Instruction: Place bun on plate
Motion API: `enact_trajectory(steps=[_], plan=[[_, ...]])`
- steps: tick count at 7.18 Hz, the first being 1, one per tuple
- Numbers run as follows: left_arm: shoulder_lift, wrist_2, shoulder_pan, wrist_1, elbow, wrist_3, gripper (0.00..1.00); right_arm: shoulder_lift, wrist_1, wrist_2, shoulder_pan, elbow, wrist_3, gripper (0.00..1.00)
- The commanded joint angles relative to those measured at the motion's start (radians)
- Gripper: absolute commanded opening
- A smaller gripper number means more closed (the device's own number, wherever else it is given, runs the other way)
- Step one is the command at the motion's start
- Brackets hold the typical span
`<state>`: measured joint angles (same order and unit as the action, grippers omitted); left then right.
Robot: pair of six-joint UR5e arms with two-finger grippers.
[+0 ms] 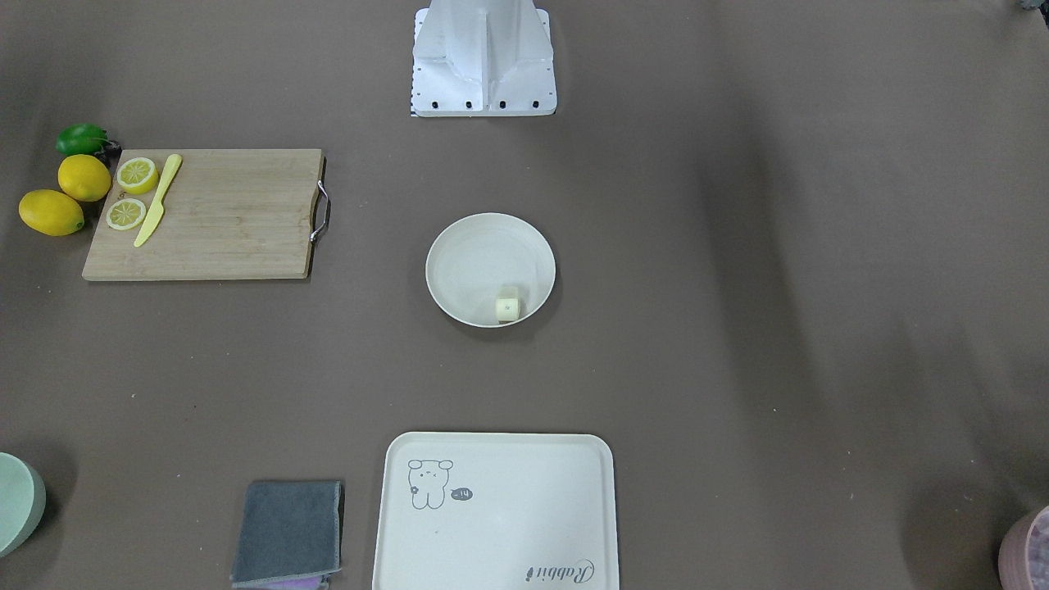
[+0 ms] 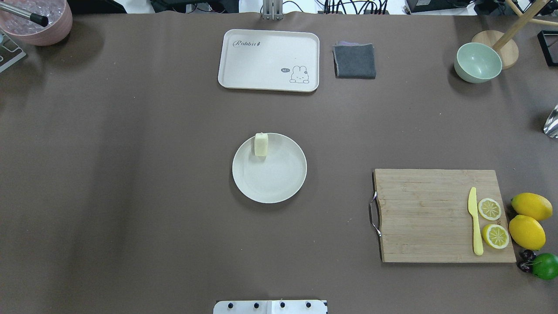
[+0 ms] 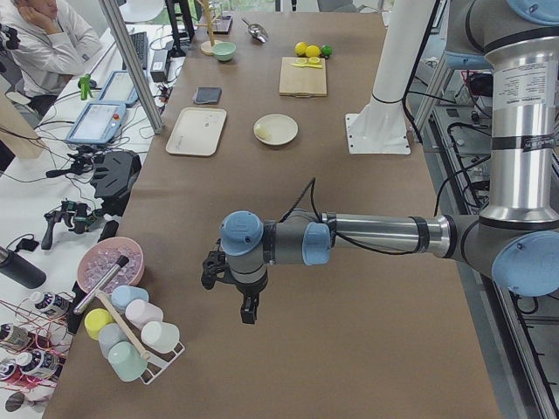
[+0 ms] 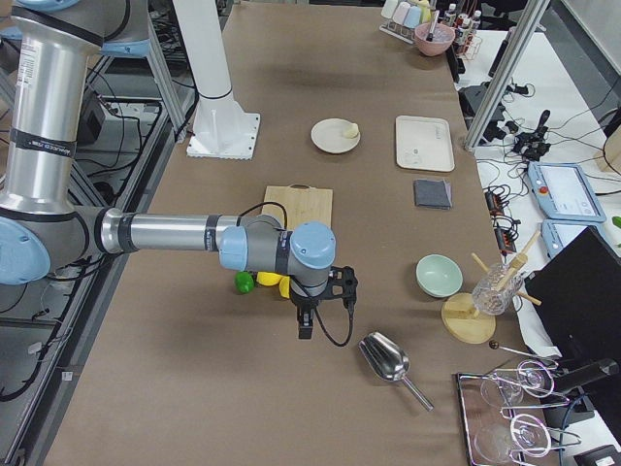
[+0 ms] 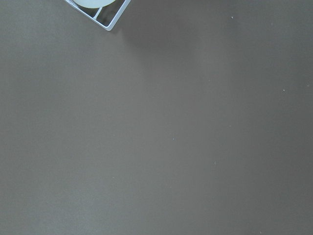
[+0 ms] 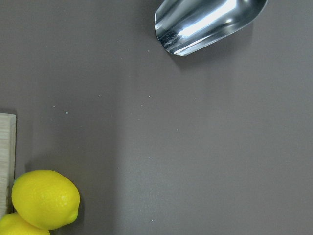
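Note:
The pale cream-yellow bun (image 2: 261,144) lies inside the round off-white plate (image 2: 270,185) at mid-table, against the rim on the side away from the robot; it also shows in the front view as bun (image 1: 508,306) on plate (image 1: 463,246). Neither gripper is near it. My left gripper (image 3: 249,312) hangs over bare table far out at the left end, seen only from the side, so I cannot tell if it is open or shut. My right gripper (image 4: 305,328) hangs near the lemons at the right end, and I cannot tell its state either.
A wooden cutting board (image 2: 427,213) carries a yellow knife (image 2: 475,222) and two lemon halves, with whole lemons (image 2: 527,218) beside it. A cream tray (image 2: 268,59), grey cloth (image 2: 355,61) and green bowl (image 2: 477,63) sit far. A metal scoop (image 6: 205,22) lies near the right gripper, a cup rack (image 3: 131,340) near the left.

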<state>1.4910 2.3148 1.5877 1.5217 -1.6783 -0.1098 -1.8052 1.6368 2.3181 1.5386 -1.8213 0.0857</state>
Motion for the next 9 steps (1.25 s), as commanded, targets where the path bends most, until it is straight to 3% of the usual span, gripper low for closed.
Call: enact_trajectory(steps=[1,9], plan=[[0.000,0.000,0.000,0.000,0.002,-0.001,0.98,0.001,0.000,0.000,0.000,-0.004,0.000,1.00],[0.002,-0.002,0.000,0.000,0.003,0.001,0.98,0.007,0.002,0.000,0.000,-0.026,0.000,1.00]])
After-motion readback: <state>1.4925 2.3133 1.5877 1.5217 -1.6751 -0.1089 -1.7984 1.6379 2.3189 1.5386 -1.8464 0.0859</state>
